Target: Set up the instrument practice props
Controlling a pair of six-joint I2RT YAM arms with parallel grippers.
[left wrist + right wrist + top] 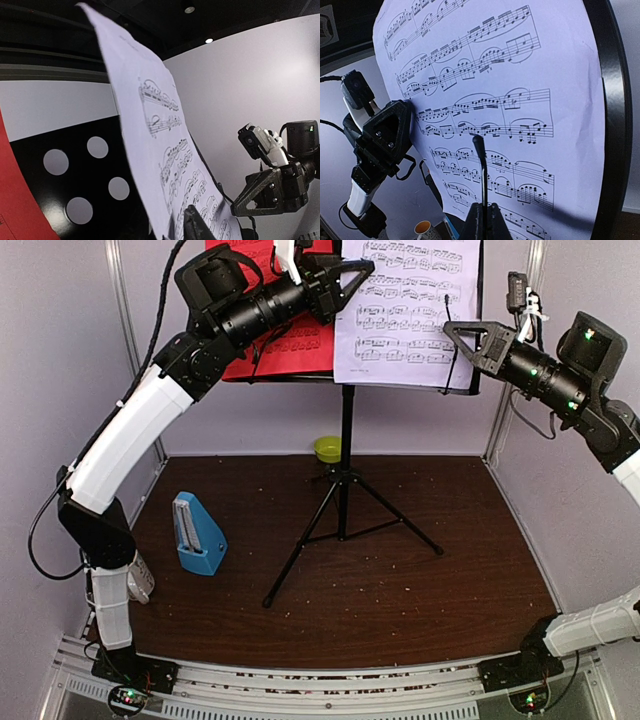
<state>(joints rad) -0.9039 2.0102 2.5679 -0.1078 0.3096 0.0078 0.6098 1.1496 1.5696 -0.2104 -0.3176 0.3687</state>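
Music stand (345, 502) planted mid-table. Up on its desk, two sheets side by side: left sheet (300, 345), right sheet (410, 310). Left gripper (358, 278) at the right sheet's left edge, right gripper (450, 332) at its right side. Metronome (198, 533) left of the stand, nearer. Bowl (327, 448) just behind the legs. Mug (423, 229) near left.

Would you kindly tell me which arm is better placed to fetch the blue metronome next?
Left, likely: the metronome stands left of the music stand, near the left arm's base; the right gripper is up at the white sheet.
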